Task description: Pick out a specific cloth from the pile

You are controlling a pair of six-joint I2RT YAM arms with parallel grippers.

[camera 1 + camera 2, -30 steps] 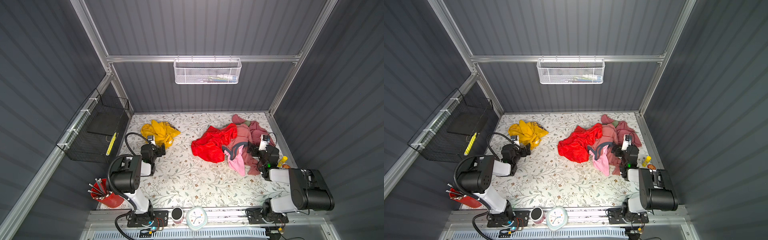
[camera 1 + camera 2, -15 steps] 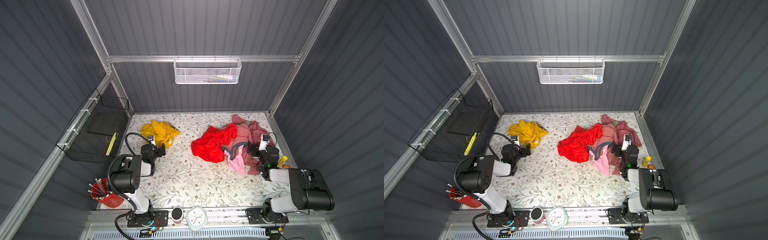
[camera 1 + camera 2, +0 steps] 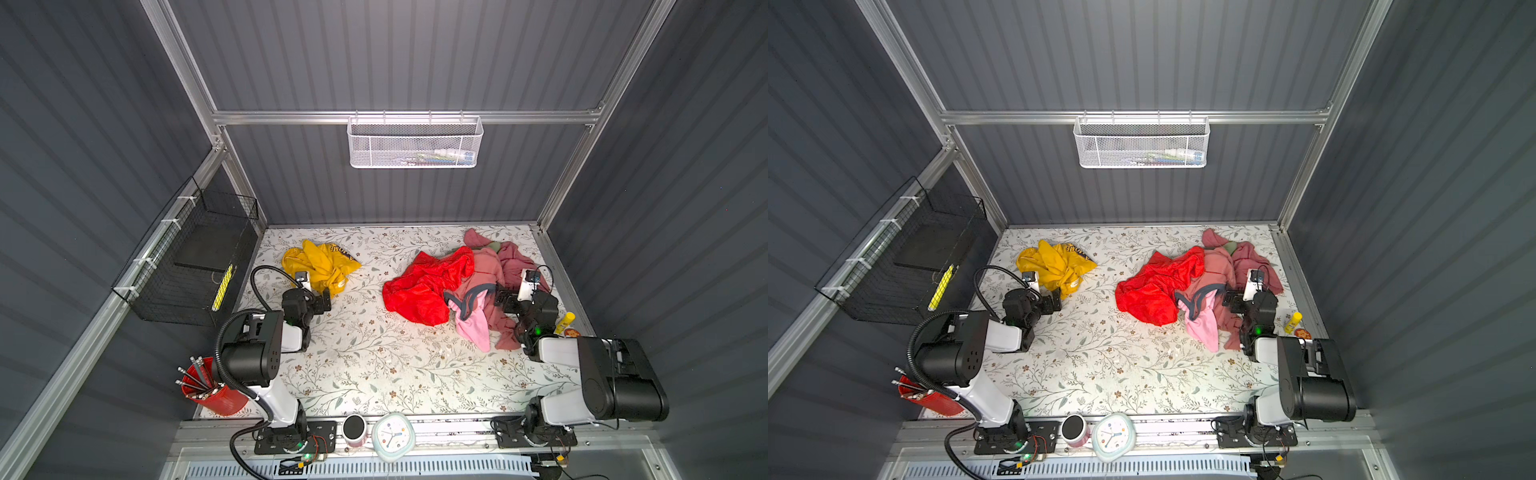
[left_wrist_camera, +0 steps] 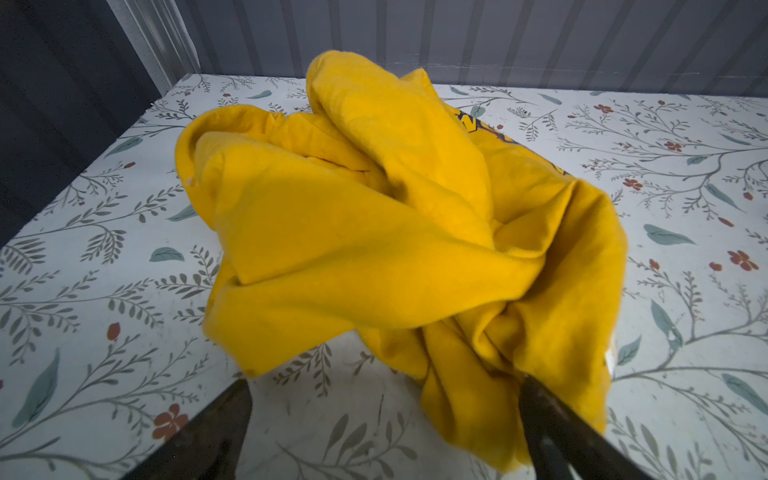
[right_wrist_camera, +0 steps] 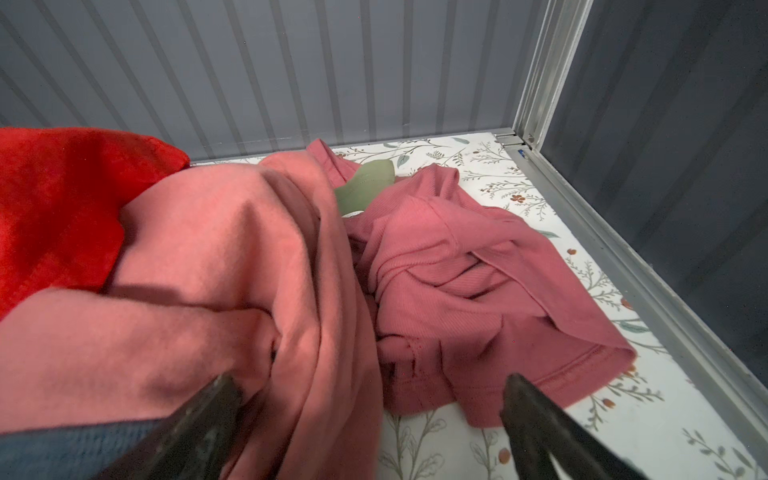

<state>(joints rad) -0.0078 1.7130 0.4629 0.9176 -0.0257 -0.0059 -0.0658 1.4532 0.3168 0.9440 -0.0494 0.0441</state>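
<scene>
The cloth (image 3: 320, 266) (image 3: 1054, 264) is a crumpled mustard-yellow garment with a dark lettered band, lying alone at the back left of the floral table, apart from the pile. My left gripper (image 3: 324, 301) (image 3: 1054, 301) (image 4: 382, 386) stands open at its near edge, and a yellow fold (image 4: 478, 374) rests against one finger. The pile (image 3: 457, 286) (image 3: 1192, 286) lies at the right: shiny red, dusty rose (image 5: 232, 257), and light pink with grey trim. My right gripper (image 3: 500, 301) (image 3: 1231, 301) (image 5: 370, 380) is open low at the pile's right side, with rose folds between its fingers.
A black wire basket (image 3: 187, 266) hangs on the left wall and a white mesh basket (image 3: 415, 143) on the back wall. A red cup of pencils (image 3: 208, 390), a small cup (image 3: 354, 428) and a clock (image 3: 392, 434) stand along the front. A yellow bottle (image 3: 565, 322) lies by the right wall.
</scene>
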